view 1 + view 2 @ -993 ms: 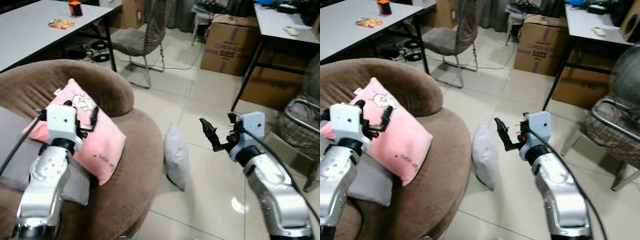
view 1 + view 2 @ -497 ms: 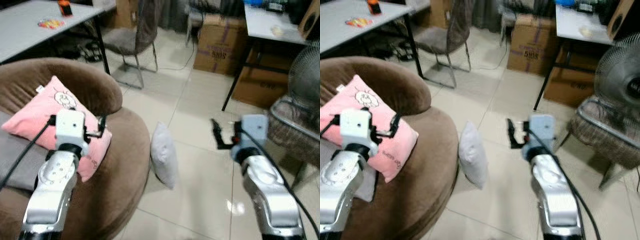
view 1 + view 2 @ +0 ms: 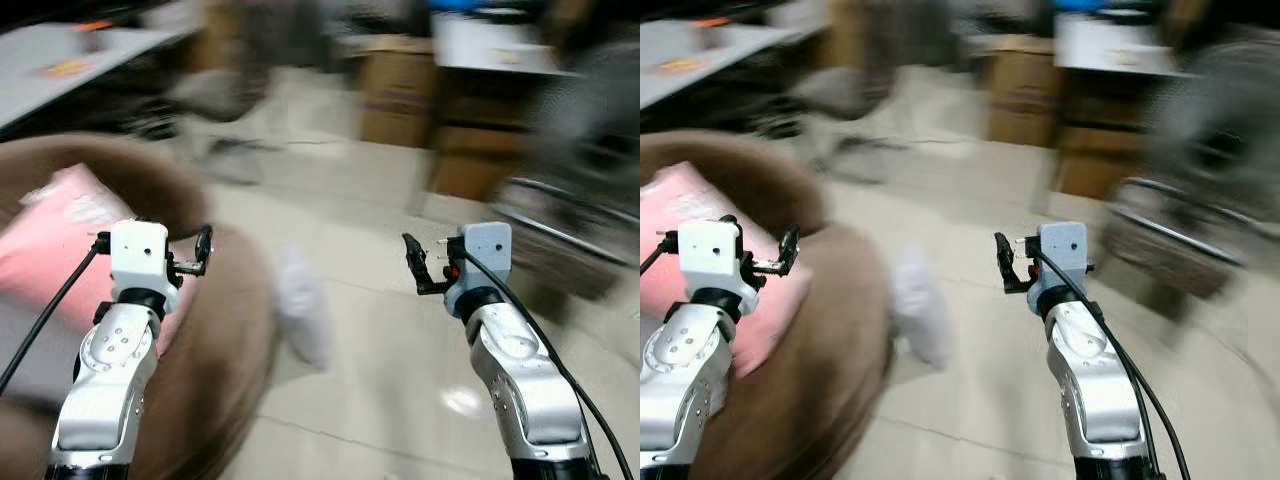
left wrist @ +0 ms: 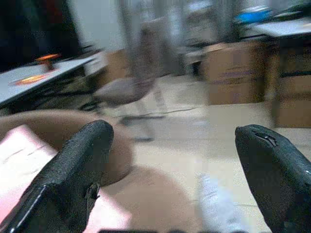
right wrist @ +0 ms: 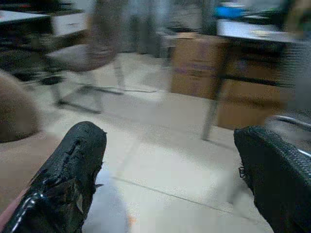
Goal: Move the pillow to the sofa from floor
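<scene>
The picture is blurred by motion. A pale grey pillow (image 3: 303,318) stands on its edge on the tiled floor, against the front of the round brown sofa (image 3: 232,345). A pink pillow (image 3: 55,250) lies on the sofa seat. My left gripper (image 4: 172,138) is open and held over the sofa's front edge, with the pink pillow just behind it. My right gripper (image 3: 426,262) is open above the bare floor, to the right of the grey pillow and apart from it. Both grippers hold nothing.
Cardboard boxes (image 3: 400,85) stand under a table at the back. A chair (image 4: 131,87) and a long white table (image 3: 60,75) are at the back left. A chair or fan frame (image 3: 570,230) is on the right. Tiled floor (image 3: 380,380) lies between my arms.
The whole view has swung and blurred, so the camera is moving. Both arms stay raised with open fingers. The grey pillow still stands by the sofa.
</scene>
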`<state>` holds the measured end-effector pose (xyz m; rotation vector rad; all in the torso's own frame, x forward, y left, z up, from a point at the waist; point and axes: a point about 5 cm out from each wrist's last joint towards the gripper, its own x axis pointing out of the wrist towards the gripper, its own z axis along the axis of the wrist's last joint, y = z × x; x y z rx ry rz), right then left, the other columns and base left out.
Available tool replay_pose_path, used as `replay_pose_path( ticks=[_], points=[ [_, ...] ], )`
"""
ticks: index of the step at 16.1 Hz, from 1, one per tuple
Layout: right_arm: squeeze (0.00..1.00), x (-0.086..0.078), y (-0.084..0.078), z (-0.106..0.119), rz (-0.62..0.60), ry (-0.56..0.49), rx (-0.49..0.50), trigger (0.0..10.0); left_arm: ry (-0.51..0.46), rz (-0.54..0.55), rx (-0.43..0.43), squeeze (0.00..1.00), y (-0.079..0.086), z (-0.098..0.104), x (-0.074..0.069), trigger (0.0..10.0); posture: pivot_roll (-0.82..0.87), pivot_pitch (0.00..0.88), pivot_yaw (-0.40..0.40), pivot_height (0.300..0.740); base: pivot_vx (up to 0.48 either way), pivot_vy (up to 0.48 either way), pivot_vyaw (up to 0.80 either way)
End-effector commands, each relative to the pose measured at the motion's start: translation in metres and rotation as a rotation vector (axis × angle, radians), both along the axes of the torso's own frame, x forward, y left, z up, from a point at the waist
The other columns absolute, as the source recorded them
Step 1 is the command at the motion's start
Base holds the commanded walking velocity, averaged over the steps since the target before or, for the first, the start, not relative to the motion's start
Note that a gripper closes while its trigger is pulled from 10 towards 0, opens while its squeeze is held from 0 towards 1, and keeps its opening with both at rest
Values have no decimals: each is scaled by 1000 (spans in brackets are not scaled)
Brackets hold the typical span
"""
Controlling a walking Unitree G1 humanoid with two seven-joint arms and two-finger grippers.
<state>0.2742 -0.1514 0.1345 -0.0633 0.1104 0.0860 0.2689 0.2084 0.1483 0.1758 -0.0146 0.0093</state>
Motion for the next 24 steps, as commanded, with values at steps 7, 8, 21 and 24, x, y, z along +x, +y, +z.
replay_pose_path(
  ticks=[7,8,21,24],
  points=[
    [0,4,-4,-2,-21,1,-31,10000,5,-35,18,549,-7,-1,2,10000,-67,0,3,740,332,0,0],
    [0,5,-5,-1,-24,-1,-33,10000,4,-34,19,553,-7,0,3,10000,-69,0,5,740,330,0,0],
    [0,6,-5,-2,-24,-4,-29,10000,7,-45,18,561,-8,0,7,10000,-72,0,14,740,334,0,-93],
    [0,6,-5,-2,-21,-5,-33,10000,8,-46,20,557,-8,0,8,10000,-72,0,17,740,341,0,0]
  ],
)
